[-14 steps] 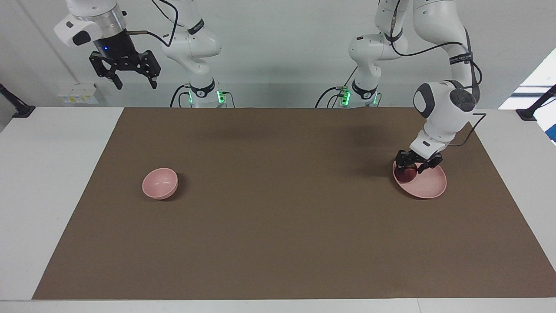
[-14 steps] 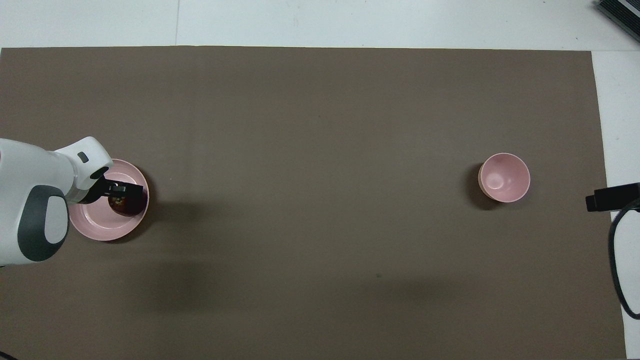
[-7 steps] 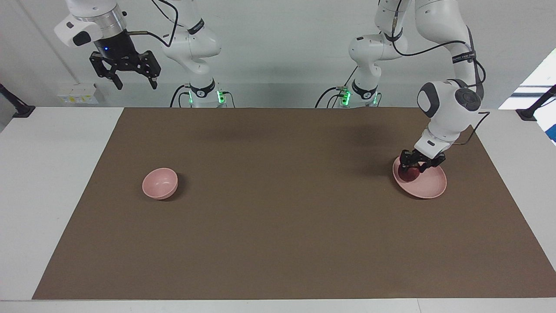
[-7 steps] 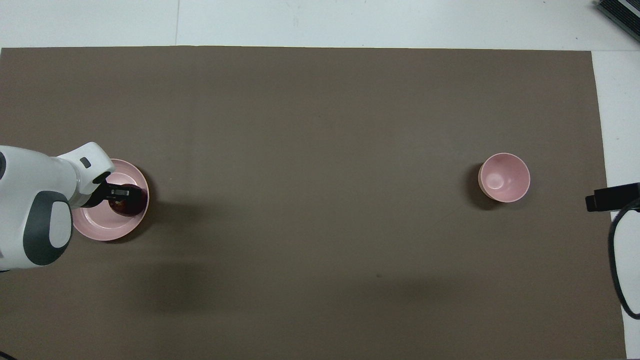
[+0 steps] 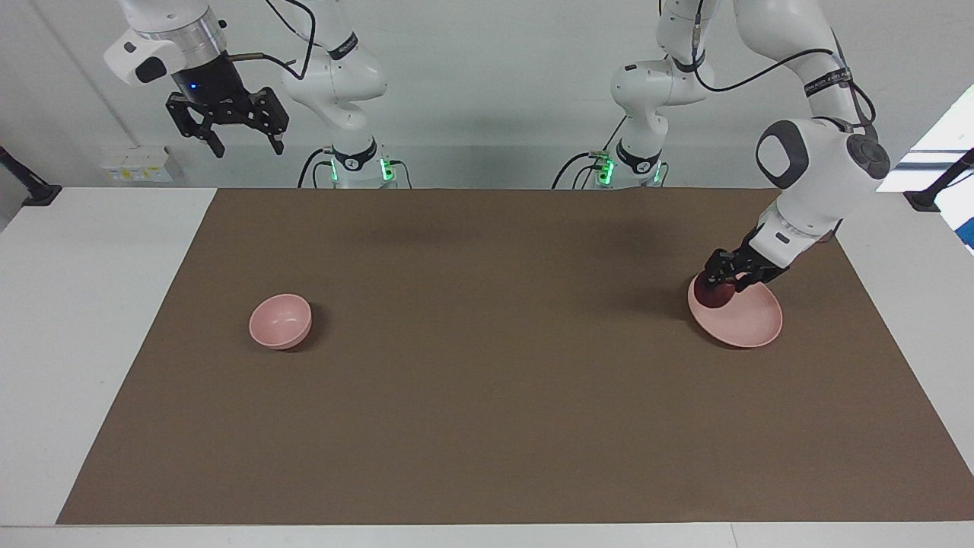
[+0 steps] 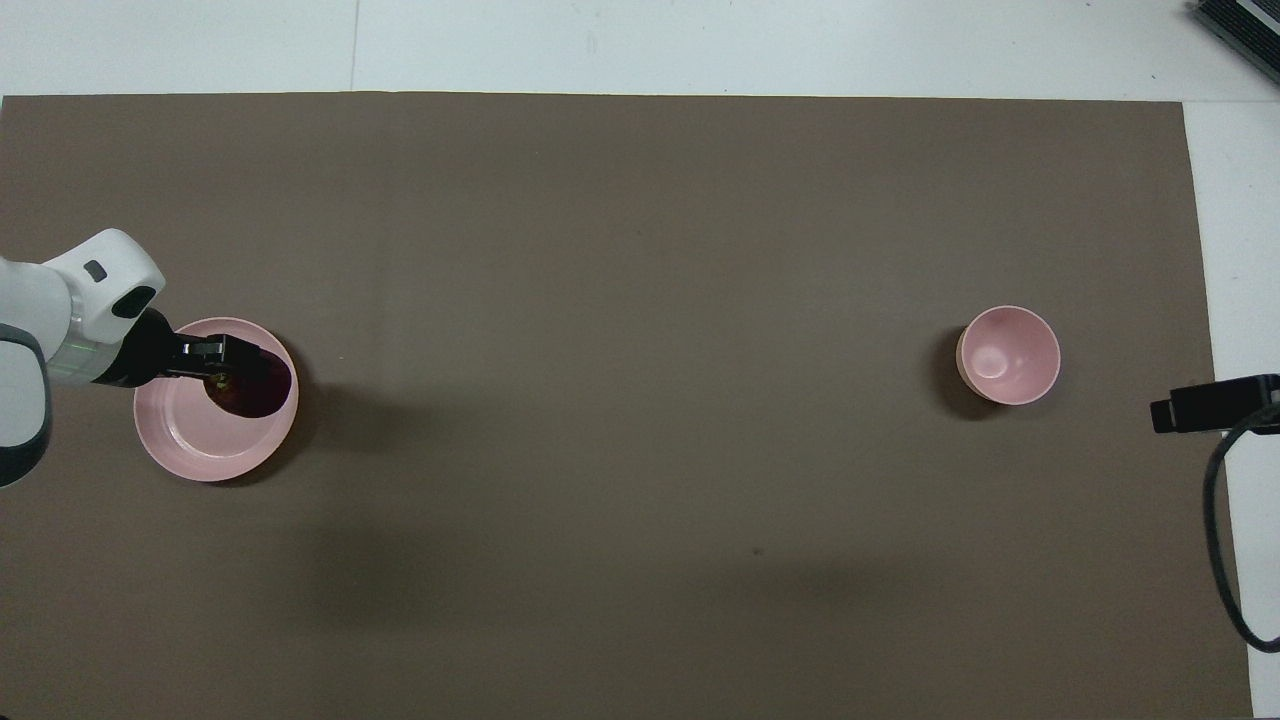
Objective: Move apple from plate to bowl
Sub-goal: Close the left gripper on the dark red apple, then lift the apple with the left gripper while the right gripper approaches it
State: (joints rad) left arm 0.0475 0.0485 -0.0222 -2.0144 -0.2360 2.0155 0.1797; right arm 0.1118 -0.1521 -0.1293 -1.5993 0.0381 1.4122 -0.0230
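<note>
Left gripper (image 5: 719,280) is clamped on the apple (image 5: 716,294), as the facing view shows it, raised above the plate (image 5: 749,323) toward the left arm's end of the table. The fruit hangs over the plate's edge nearest the bowl's end; it has cleared the dish surface. The bowl (image 5: 280,321) stands empty and well apart, toward the right arm's end. Right gripper (image 5: 228,125) waits high above the table's edge, fingers apart, holding nothing.

Overhead view: the left gripper (image 6: 222,362) reaches in slantwise over the plate (image 6: 190,440), and the apple (image 6: 252,385) covers the rim on the side facing the bowl (image 6: 1008,355). Only a dark tip of the right gripper (image 6: 1195,405) shows at the frame's edge.

Risks, as judged: the grip is slanted on a round, smooth fruit, so it could roll out of the fingers during the long carry. A low lift could catch the rim and drag or tip the plate. The bowl is small and deep; a release off centre could bounce the apple off its lip.

Surface: a brown mat (image 5: 487,426) over a white table (image 5: 76,304), flat and bare between the dishes. A plain pale wall (image 5: 487,91) stands at the robots' end.
</note>
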